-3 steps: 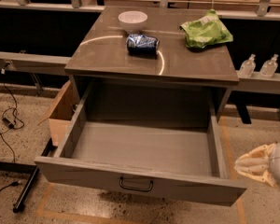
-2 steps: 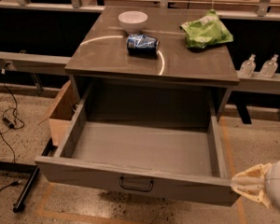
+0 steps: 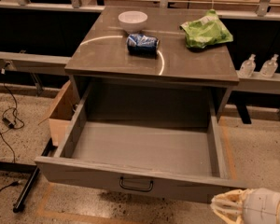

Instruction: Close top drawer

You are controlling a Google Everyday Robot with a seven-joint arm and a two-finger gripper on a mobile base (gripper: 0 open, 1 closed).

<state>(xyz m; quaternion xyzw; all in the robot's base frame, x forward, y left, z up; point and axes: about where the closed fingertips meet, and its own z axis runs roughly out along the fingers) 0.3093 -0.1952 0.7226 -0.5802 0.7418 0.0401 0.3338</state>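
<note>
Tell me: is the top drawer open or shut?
Open: the top drawer is pulled far out, its inside showing. The gripper sits at lower right, near the drawer's right front corner.

Change in the gripper [image 3: 218, 207] only. Sat a second ago out to the right of the bench's front-right corner, about level with the front panel of the top drawer [image 3: 141, 152]. Had sunk lower by the next picture, still right of that panel's end. Now lower again and further left, lying just under the right end of the panel, close beneath its lower corner, contact not discernible. Now cut off by the lower border of the view as well as by the right one.
</note>
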